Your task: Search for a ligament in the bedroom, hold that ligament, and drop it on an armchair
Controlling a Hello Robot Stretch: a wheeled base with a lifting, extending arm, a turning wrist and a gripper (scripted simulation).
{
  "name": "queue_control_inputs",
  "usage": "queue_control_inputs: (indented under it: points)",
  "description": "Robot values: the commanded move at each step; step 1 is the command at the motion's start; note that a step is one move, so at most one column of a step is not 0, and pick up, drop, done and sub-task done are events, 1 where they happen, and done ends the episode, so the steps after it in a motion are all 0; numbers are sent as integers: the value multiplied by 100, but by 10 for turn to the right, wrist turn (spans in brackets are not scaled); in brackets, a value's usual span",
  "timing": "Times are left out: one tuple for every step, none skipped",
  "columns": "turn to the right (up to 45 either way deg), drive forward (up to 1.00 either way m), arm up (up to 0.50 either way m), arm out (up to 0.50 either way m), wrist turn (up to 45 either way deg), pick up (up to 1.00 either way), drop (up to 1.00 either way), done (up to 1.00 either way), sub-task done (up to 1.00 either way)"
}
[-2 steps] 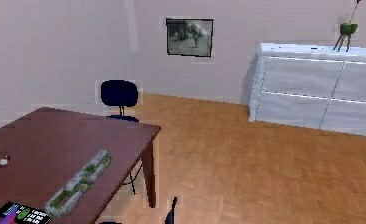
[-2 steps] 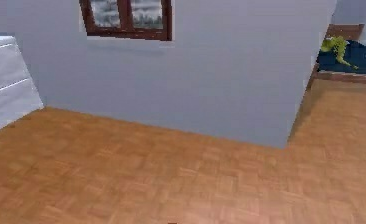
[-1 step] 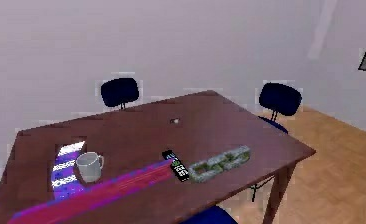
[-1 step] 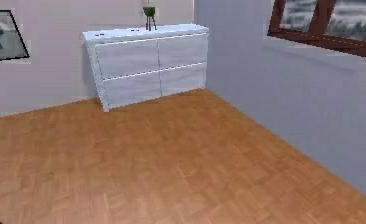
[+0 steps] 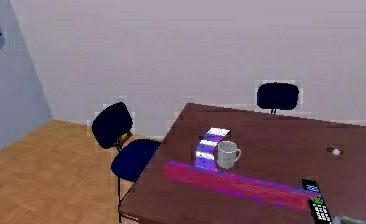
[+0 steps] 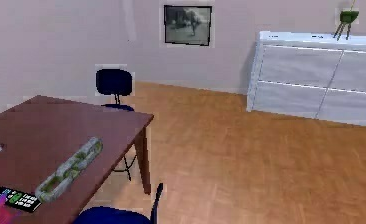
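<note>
A dark brown table (image 5: 261, 125) stands ahead in the forward view. On it are a small curved purple and white strip (image 5: 210, 146), a pale mug (image 5: 227, 154) and a long pink and purple strip (image 5: 231, 185). One dark remote lies near the table's front right corner, and a small grey object (image 5: 335, 152) sits at its right. The same table (image 6: 51, 125) shows at the arm side view's left, with a long grey-green object (image 6: 73, 165) and a dark remote (image 6: 18, 200) on it.
Dark blue chairs stand at the table: one at its left (image 5: 126, 145), one behind it (image 5: 277, 97), one by the wall (image 6: 113, 86), one at the bottom edge (image 6: 121, 212). A white cabinet (image 6: 311, 75) carries a small plant (image 6: 347, 20). A framed picture (image 6: 187, 23) hangs on the wall. Wooden floor (image 6: 251, 150) lies between.
</note>
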Motion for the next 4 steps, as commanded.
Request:
queue_control_inputs:
  points:
    - [-270,0,0,0,0,0,0,0,0]
    - [0,0,50,0,0,0,0,0,0]
    - [0,0,36,0,0,0,0,0,0]
    - [0,0,0,40,0,0,0,0,0]
